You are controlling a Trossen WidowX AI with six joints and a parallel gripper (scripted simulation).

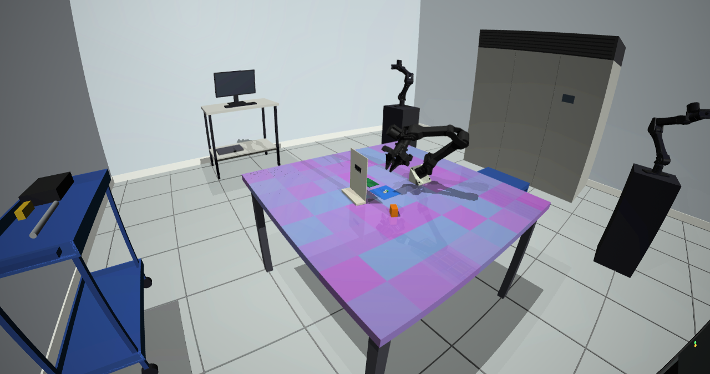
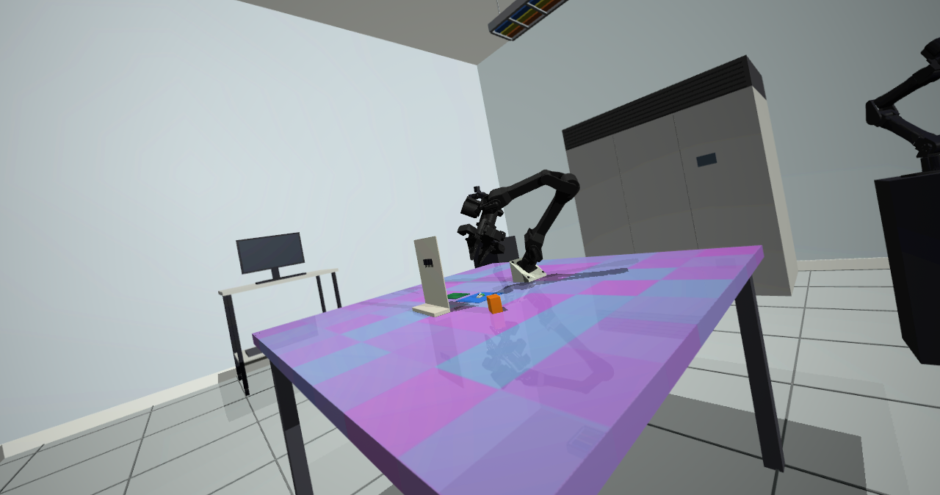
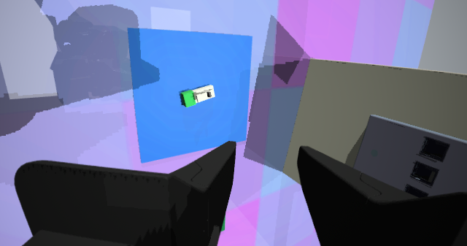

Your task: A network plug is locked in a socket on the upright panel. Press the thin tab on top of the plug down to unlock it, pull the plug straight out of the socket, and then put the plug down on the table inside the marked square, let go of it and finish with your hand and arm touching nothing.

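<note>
The plug, white with a green end (image 3: 202, 94) (image 1: 385, 191) (image 2: 480, 294), lies on the blue square (image 3: 164, 129) (image 1: 387, 197) (image 2: 469, 300), well inside its edges. My gripper (image 3: 266, 152) (image 1: 391, 168) (image 2: 478, 264) is open with nothing between its fingers. It hangs above the table, clear of the plug. The upright panel (image 3: 339, 89) (image 1: 358, 185) (image 2: 431, 285) stands beside the square. Its grey socket plate (image 3: 383, 140) shows dark openings in the wrist view; its lower part is hidden behind a finger.
An orange block (image 1: 393, 210) (image 2: 494, 304) stands on the table (image 1: 387, 317) (image 2: 420, 413) near the blue square. A green patch (image 1: 371, 183) (image 2: 457, 295) lies beside the panel, mostly hidden by a finger in the wrist view.
</note>
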